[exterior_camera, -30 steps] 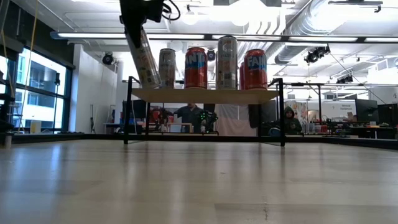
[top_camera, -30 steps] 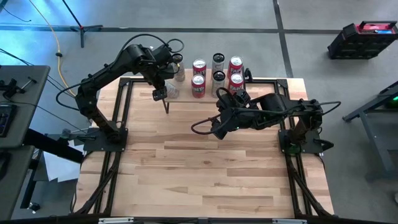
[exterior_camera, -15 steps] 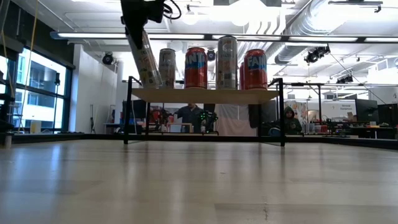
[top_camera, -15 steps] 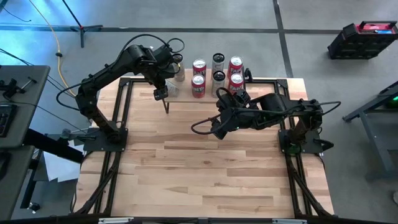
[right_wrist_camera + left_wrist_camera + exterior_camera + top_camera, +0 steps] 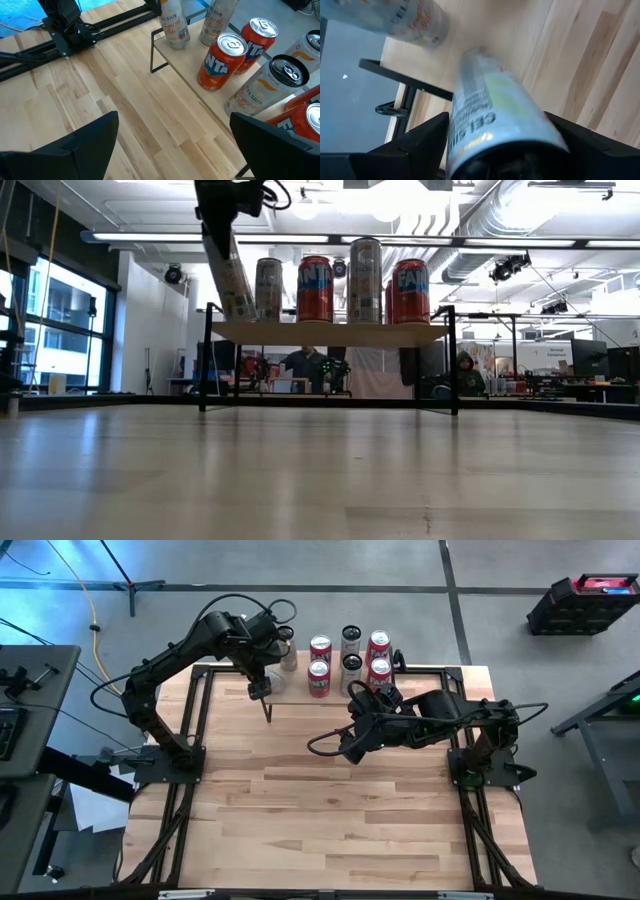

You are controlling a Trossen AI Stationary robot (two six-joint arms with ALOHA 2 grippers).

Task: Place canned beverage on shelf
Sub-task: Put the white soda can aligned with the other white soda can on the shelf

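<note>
Slightly straighter than a second ago, the slim pale can (image 5: 230,275) now has its base on the left end of the shelf (image 5: 330,332), though it leans away from the silver can (image 5: 268,288) beside it. Left gripper (image 5: 225,215) sits over its top, jaws loosening but seemingly around it. Red cans (image 5: 320,678) fill the middle and right. Right gripper (image 5: 352,745) waits with jaws wide over the worktop (image 5: 330,800), nearer than the shelf. Letting go while it tilts could tip the can off the near-left corner or knock its neighbour.
</note>
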